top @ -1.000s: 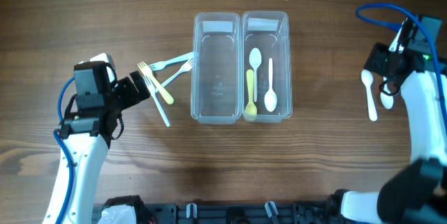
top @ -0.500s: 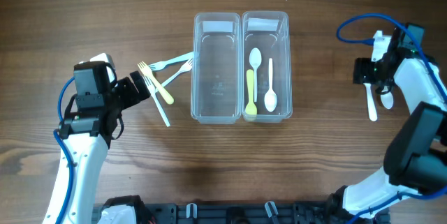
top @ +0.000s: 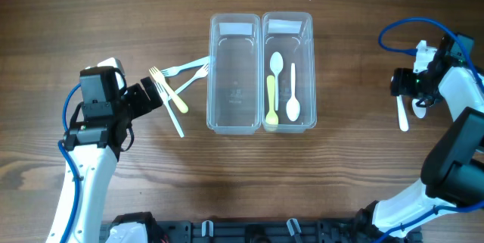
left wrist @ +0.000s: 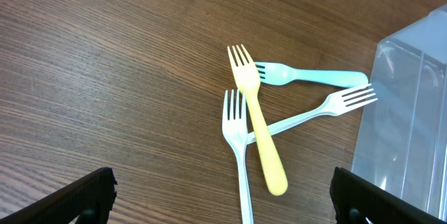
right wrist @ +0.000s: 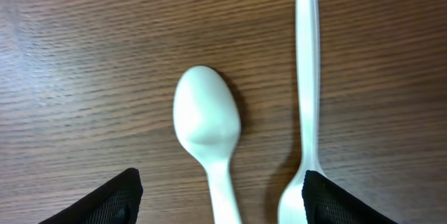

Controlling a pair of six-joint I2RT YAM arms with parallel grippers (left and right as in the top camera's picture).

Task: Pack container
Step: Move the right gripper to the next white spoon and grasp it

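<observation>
Overhead, the container [top: 261, 17] is seen to be partly packed: three spoons [top: 271, 103] are laid in its right compartment [top: 304, 54], while the left compartment [top: 234, 84] is bare. Four forks [left wrist: 257, 130] are left crossed in a heap on the desk [top: 151, 8], just beside the container's left wall. The left tool [left wrist: 220, 197] is held spread wide above them, pinching nothing. At the far right, two white spoons [right wrist: 207, 130] are left lying side by side on the desk, and the right tool [right wrist: 223, 199] is held spread over them, likewise unladen. About a third of the cutlery is judged packed; six pieces are yet to be moved.
</observation>
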